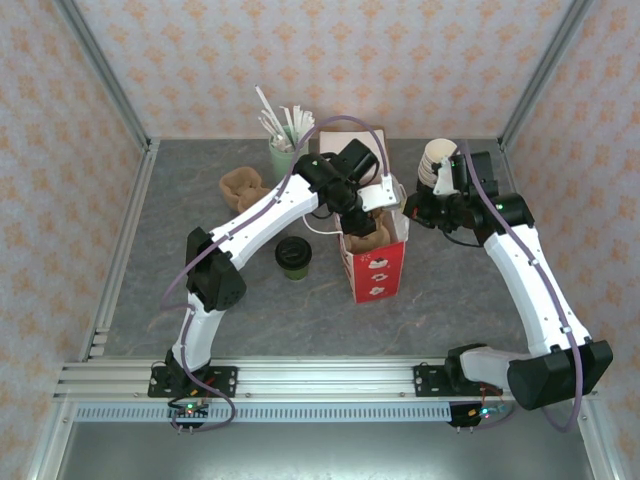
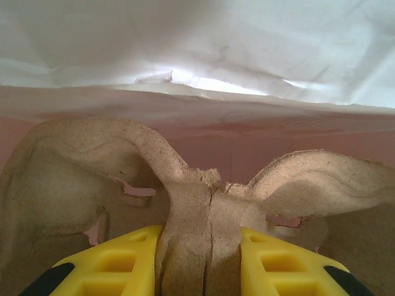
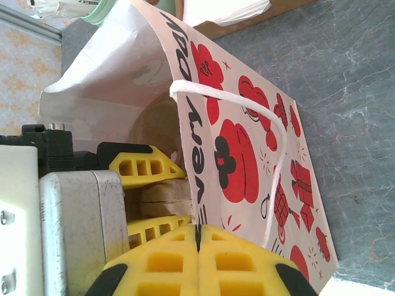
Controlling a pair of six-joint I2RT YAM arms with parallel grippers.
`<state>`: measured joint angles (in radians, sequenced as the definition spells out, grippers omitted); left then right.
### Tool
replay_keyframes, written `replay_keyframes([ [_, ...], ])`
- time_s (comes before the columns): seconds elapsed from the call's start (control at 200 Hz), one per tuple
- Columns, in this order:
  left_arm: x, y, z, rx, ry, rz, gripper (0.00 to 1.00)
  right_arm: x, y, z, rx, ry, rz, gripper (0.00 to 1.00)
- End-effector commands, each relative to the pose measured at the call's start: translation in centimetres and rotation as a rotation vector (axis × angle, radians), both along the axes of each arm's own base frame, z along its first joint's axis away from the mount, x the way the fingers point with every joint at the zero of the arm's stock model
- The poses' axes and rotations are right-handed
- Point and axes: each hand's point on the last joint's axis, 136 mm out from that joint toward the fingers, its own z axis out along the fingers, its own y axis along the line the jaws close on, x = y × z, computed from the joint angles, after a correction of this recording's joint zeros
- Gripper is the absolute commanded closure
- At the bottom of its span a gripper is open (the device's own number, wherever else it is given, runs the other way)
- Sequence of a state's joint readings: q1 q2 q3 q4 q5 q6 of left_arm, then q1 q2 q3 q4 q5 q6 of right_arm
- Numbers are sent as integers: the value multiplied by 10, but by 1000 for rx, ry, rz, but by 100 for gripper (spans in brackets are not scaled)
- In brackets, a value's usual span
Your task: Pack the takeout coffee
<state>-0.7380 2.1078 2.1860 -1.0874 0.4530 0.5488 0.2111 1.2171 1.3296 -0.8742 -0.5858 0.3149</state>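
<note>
White paper bag (image 3: 247, 142) with red cartoon prints; black-lidded dark-green cup (image 1: 294, 258); brown cardboard tray (image 2: 197, 216); grey mottled bench (image 1: 440, 300).

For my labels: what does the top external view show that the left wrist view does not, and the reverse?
Top external: the dark-green paper cup with black lid on the table, left of the red-and-white paper bag. Left wrist: the left gripper's yellow fingers clamping the brown moulded-pulp carrier's ridge. Shared: that carrier, inside the bag.
</note>
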Motion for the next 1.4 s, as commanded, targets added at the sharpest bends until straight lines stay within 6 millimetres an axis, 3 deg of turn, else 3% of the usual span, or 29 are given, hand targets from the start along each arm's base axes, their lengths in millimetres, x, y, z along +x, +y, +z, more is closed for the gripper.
replay_keyframes([
  [0.0,3,8,-4,58,-35,-6,70,-2,-5,7,-5,-27,-30,100],
  [0.46,-2,6,-7,164,-67,-13,70,1,7,17,73,-41,-12,100],
  [0.836,-3,4,-20,246,-70,-11,69,0,11,16,86,-40,5,100],
  [0.916,-5,3,-25,252,-56,-20,69,-4,10,25,90,-72,5,100],
  [1.396,-13,15,-43,330,-18,-43,69,-2,7,30,69,-94,2,100],
])
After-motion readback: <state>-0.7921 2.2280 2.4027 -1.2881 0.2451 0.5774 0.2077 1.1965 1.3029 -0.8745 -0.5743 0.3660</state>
